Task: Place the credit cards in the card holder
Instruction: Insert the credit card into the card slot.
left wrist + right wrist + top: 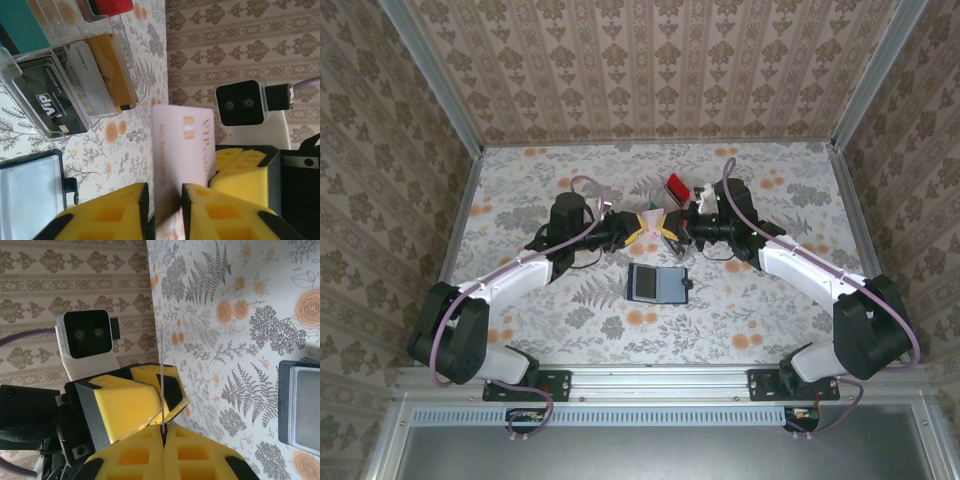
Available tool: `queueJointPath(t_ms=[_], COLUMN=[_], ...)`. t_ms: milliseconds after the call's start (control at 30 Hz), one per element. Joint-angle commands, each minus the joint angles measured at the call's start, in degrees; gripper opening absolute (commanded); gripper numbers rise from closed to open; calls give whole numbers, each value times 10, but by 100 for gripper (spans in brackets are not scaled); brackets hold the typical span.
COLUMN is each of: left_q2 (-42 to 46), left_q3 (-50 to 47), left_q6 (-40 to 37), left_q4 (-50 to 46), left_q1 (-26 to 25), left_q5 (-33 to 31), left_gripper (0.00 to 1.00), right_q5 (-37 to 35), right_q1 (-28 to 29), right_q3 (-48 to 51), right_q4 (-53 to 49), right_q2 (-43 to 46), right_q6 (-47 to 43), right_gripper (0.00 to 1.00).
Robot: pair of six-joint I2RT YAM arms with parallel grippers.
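pale pink credit card (182, 150), held above the table (770, 310), one end between the narrow-set yellow fingers of the left gripper (164, 212). the right gripper (163, 437) is closed on the same card, seen edge-on. card holder (655, 283) lies open on the table, just nearer the arm bases. clear rack (30, 65) holds other cards.

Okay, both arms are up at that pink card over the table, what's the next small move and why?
Probably close the left gripper on the pink card. The right gripper looks pinched flat on it, jaws shut, while the left jaws stand either side of it, not yet closed. Once the right lets go, the left arm could lower the card to the card holder, lying open nearby.
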State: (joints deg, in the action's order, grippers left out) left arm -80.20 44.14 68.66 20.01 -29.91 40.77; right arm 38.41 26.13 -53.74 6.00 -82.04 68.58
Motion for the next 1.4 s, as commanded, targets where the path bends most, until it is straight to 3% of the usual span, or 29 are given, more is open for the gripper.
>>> queueJointPath(t_ms=[0,133,267,400,600,833,933,1367], left_q2=[-2,0,7,27,52,42,21,-56], left_q3=[8,8,-2,-16,-54,-105,-111,-117], left_q6=[-2,-11,-16,-58,-124,-135,-144,-153], left_q4=[24,7,-10,-74,-151,-105,-80,-22], left_q1=[1,2,2,-2,-41,-99,-118,-135], left_q5=[13,12,3,-34,-142,-210,-224,-247], left_gripper=[17,1,0,0,0,0,0,0], right_q5=[40,30,2,-88,-170,-208,-208,-349], right_q1=[0,0,0,10,55,94,97,95], right_q3=[-21,-28,-40,-50,-22,1,0,3], right_q4=[-13,-48,-103,-215,-265,-248,-240,-315], right_q2=[-14,-18,-16,-2,-25,-84,-112,-123], right_q6=[-22,-48,-81,-148,-186,-193,-197,-226], right_gripper=[6,7,15,27,16,13,12,13])
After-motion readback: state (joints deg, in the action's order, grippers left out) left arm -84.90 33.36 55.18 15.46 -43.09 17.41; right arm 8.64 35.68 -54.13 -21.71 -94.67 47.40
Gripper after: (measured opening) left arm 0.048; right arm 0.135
